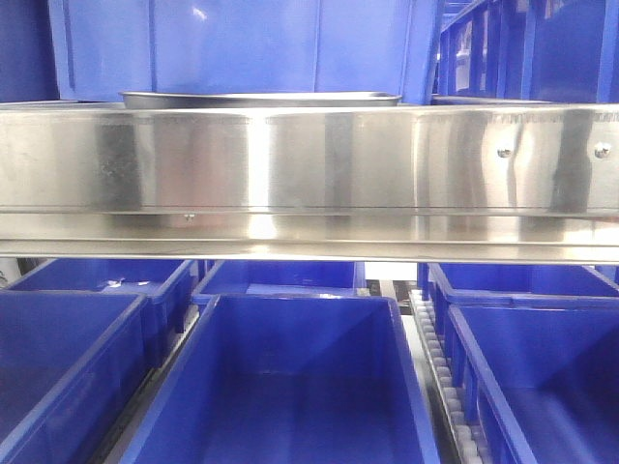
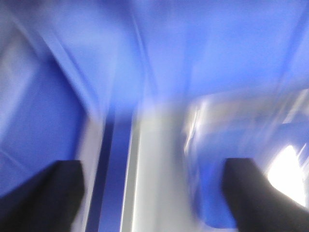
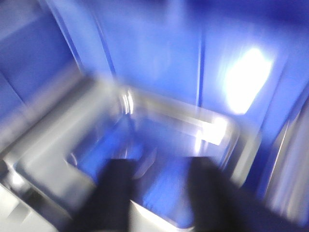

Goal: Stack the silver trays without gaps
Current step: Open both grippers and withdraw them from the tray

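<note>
The rim of a silver tray (image 1: pixel 261 98) shows just above the long steel rail in the front view; neither gripper appears there. The right wrist view is motion-blurred. My right gripper (image 3: pixel 166 193) is open, its two dark fingers (image 3: pixel 116 193) apart over the near part of a silver tray (image 3: pixel 159 130) whose shiny floor reflects blue. The left wrist view is also blurred. My left gripper (image 2: pixel 152 193) is open wide with nothing between its fingers (image 2: pixel 43 193). A shiny rounded tray corner (image 2: pixel 227 140) lies by its right finger.
A wide mirror-like steel rail (image 1: pixel 309 174) with screws crosses the front view. Deep blue bins (image 1: pixel 290 387) fill the level below it, and more blue bins (image 1: pixel 242 43) stand behind the tray. A roller track (image 1: pixel 440 377) runs between the lower bins.
</note>
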You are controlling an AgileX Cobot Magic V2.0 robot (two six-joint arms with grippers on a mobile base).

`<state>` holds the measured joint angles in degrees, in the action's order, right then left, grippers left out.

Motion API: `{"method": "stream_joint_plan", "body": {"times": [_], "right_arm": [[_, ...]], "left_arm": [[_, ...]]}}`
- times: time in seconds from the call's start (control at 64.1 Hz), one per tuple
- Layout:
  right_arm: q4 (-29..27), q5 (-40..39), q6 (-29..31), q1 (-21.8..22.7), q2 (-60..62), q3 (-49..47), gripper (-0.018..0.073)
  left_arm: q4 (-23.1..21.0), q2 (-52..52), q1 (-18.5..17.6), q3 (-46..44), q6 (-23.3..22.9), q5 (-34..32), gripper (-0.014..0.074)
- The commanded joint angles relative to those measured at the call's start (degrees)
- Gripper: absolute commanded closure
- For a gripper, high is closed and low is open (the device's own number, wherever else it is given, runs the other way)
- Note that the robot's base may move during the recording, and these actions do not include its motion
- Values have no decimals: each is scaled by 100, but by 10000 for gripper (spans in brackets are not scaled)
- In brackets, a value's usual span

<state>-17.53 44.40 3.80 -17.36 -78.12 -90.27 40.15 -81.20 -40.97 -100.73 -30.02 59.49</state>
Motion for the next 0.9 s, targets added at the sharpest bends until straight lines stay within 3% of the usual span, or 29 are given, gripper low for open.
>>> {"method": "stream_joint_plan", "body": {"times": [0.0,0.078,0.156,0.234,0.546,0.733,0.889], "right_arm": [[303,-151,83,3,469,-39,550],[471,-201,83,3,836,51,658],[607,-418,191,3,1306,337,636],[636,-789,446,3,1801,772,638],[636,-2861,511,3,4431,3835,638],[636,-2954,511,3,5818,5225,638],[636,-2877,511,3,6449,5670,638]], "left_arm": [[-10,588,-37,30,-58,-415,331],[-10,1001,-37,109,-58,-725,489],[-10,1513,-37,366,-31,-1067,638],[1,2025,-37,812,-14,-1515,594],[26,4584,-37,4022,-14,-3603,595],[26,5703,-37,5287,-14,-3742,595],[118,6226,-37,5734,-14,-3731,595]]}}
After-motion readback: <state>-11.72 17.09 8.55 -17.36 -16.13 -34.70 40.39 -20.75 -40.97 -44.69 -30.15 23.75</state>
